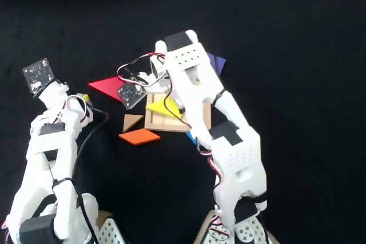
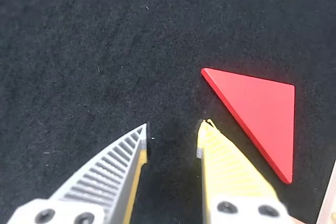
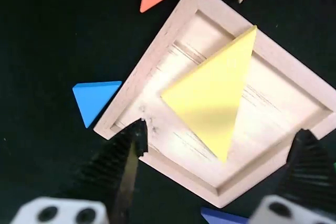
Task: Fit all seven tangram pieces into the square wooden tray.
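The square wooden tray [image 3: 157, 66] [image 1: 153, 123] lies mid-table, under my right arm. A yellow triangle [image 3: 215, 98] [image 1: 164, 107] rests inside it, one tip reaching the rim. My right gripper [image 3: 220, 135] hangs open and wide above the tray with nothing between its fingers. Next to the tray lie a blue triangle [image 3: 94, 98], an orange piece [image 1: 139, 136], a tan triangle [image 1: 131, 121] and a purple piece [image 1: 218, 61]. The red triangle [image 2: 257, 111] [image 1: 108, 88] sits left of the tray. My left gripper [image 2: 176, 129] is open just beside it, holding nothing.
Black cloth covers the whole table. My right arm's body [image 1: 194, 78] hides much of the tray from above. My left arm [image 1: 54, 135] stands at the left side. Wide bare cloth lies to the far left and right.
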